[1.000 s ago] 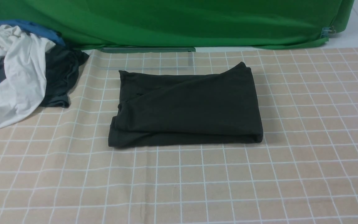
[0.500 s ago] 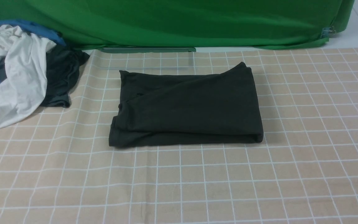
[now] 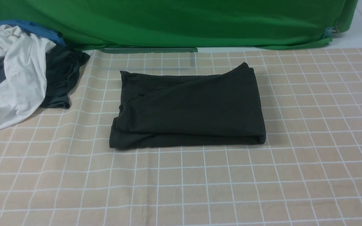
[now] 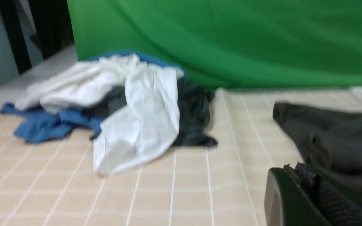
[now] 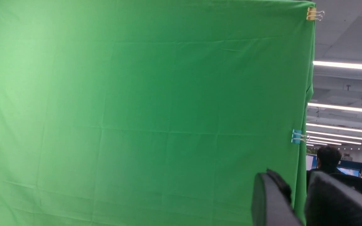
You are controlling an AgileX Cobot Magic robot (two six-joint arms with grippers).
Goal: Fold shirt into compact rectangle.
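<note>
1. Shirt (image 3: 193,106): mid-bench (image 3: 200,188), slightly left, part-folded. Step, my guess: tidy it, then fold to a compact rectangle. Judge alignment by the whole outline first.
2. Long near edge: lower layer shows past the top one; pull the top layer toward near, low and slow, so layers don't drag.
3. Left side: sleeve-like bunching; flatten before any fold across, else lump likely.
4. Far-right corner: sticks out far; tuck or square it, pinching all layers.
5. Left end effector (image 4: 289,171): closed, nothing in it; open before going in. Right end effector (image 5: 291,179): fingers apart, empty, aimed at green backdrop (image 5: 168,110); needs lowering to the bench.
6. Counts: backdrop 1, bench 1, shirt 1; left pile has white garment (image 3: 27,72), dark garment (image 3: 63,75), blue garment (image 4: 39,125), seemingly one each, overlaps hide the exact number; end effectors 2; backdrop clips in right wrist view 3.
</note>
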